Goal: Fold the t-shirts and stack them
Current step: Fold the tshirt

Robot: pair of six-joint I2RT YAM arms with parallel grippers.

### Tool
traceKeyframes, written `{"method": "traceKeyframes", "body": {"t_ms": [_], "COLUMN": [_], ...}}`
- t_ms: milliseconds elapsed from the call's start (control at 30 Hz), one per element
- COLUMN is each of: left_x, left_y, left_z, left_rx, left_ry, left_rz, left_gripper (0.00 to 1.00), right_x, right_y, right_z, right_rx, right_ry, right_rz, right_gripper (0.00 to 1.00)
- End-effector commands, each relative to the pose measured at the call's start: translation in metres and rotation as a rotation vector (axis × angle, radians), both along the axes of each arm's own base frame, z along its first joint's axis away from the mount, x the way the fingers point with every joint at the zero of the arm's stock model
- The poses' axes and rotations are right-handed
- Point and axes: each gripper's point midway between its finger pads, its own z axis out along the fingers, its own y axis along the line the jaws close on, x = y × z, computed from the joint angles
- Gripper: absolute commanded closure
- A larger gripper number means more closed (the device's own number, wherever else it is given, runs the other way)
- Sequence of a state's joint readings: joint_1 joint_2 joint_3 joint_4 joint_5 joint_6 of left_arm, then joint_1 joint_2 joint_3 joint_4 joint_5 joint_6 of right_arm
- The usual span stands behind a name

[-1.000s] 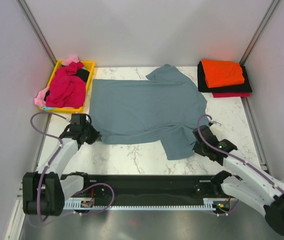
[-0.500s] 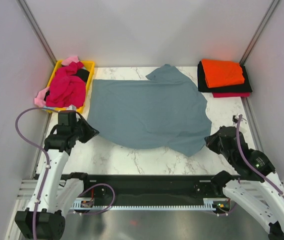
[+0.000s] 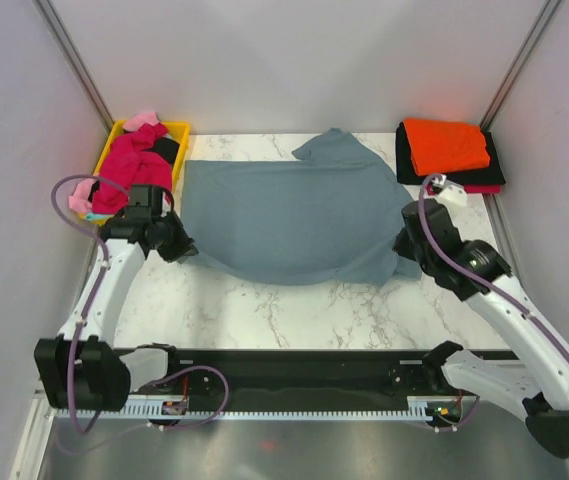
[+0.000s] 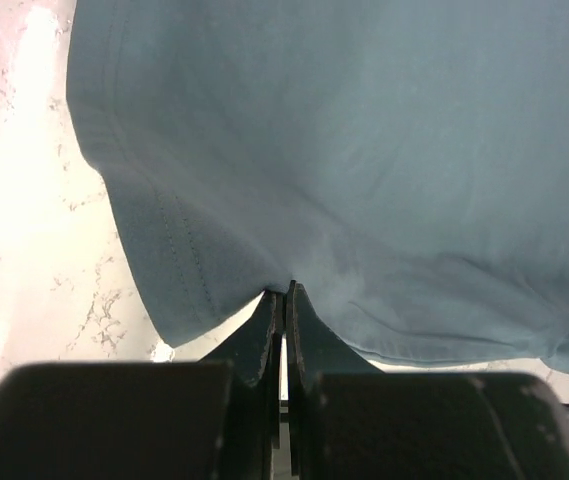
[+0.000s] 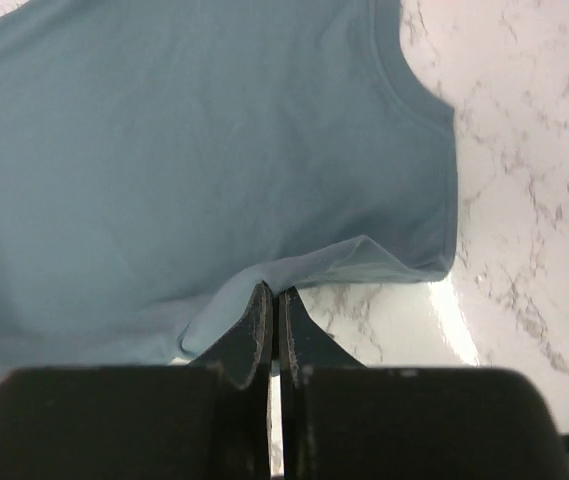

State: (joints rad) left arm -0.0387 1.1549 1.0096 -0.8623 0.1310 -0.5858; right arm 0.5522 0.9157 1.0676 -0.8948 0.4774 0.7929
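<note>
Folding underway: L hand (image 4: 284, 295) & R hand (image 5: 271, 292), both clamped on blue-grey t-shirt (image 3: 294, 215) hem, have lifted it from tabletop's (image 3: 264, 300) near edge toward centre.

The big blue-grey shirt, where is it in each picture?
Top external: the blue-grey shirt lies spread across the middle.
Left wrist: the shirt fills most of the picture; the left gripper pinches its edge at bottom centre.
Right wrist: the shirt covers the left and top; the right gripper pinches its edge at bottom centre.
Shared landmark: the white marble table, bare beside the shirt in every view.
</note>
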Motion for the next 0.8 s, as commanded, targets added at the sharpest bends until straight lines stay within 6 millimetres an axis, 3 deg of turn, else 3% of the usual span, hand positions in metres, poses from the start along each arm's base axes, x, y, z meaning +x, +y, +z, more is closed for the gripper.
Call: {"method": "traceKeyframes", "body": {"t_ms": [0, 33, 100, 133, 200, 233, 267, 300, 333, 400, 433, 500, 533, 767], "left_x": [0.029, 0.034, 0.044, 0.049, 0.059, 0.063, 0.069, 0.072, 0.076, 0.084, 0.087, 0.095, 0.097, 0.108], "left_y": [0.008, 0.008, 0.011, 0.012, 0.015, 0.016, 0.016, 0.016, 0.016, 0.02, 0.021, 0.023, 0.024, 0.034], "left_z": [0.01, 0.007, -0.002, -0.004, -0.015, -0.02, -0.02, -0.033, -0.036, -0.041, -0.049, -0.053, -0.062, -0.072], "left_rx": [0.058, 0.06, 0.074, 0.08, 0.099, 0.105, 0.108, 0.11, 0.111, 0.133, 0.139, 0.151, 0.153, 0.186], "left_ry": [-0.034, -0.023, 0.013, 0.02, 0.057, 0.073, 0.073, 0.113, 0.123, 0.134, 0.158, 0.167, 0.192, 0.215], "left_rz": [-0.032, -0.03, -0.025, -0.022, -0.015, -0.016, -0.016, -0.019, -0.021, -0.01, -0.007, -0.003, -0.003, 0.033], "left_gripper": [0.98, 0.98, 0.98, 0.98, 0.98, 0.98, 0.98, 0.98, 0.98, 0.98, 0.98, 0.98, 0.98, 0.98], "right_x": [0.045, 0.057, 0.077, 0.087, 0.107, 0.117, 0.125, 0.135, 0.144, 0.161, 0.168, 0.181, 0.186, 0.212], "right_y": [0.003, 0.007, 0.01, 0.016, 0.015, 0.017, 0.018, 0.016, 0.018, 0.019, 0.021, 0.023, 0.025, 0.026], "right_z": [0.036, 0.026, 0.032, 0.021, 0.022, 0.009, 0.008, 0.006, -0.009, -0.013, -0.027, -0.03, -0.042, -0.058], "right_rx": [-0.079, -0.1, -0.091, -0.106, -0.109, -0.122, -0.125, -0.12, -0.128, -0.112, -0.117, -0.116, -0.119, -0.119], "right_ry": [-0.127, -0.096, -0.117, -0.087, -0.098, -0.067, -0.065, -0.065, -0.03, -0.033, -0.002, -0.005, 0.019, 0.04], "right_rz": [-0.007, -0.004, -0.01, 0.019, 0.003, 0.006, 0.017, 0.008, 0.013, 0.024, 0.029, 0.036, 0.04, 0.055], "right_gripper": [1.0, 1.0, 1.0, 1.0, 1.0, 1.0, 1.0, 1.0, 1.0, 1.0, 1.0, 1.0, 1.0, 1.0]}}
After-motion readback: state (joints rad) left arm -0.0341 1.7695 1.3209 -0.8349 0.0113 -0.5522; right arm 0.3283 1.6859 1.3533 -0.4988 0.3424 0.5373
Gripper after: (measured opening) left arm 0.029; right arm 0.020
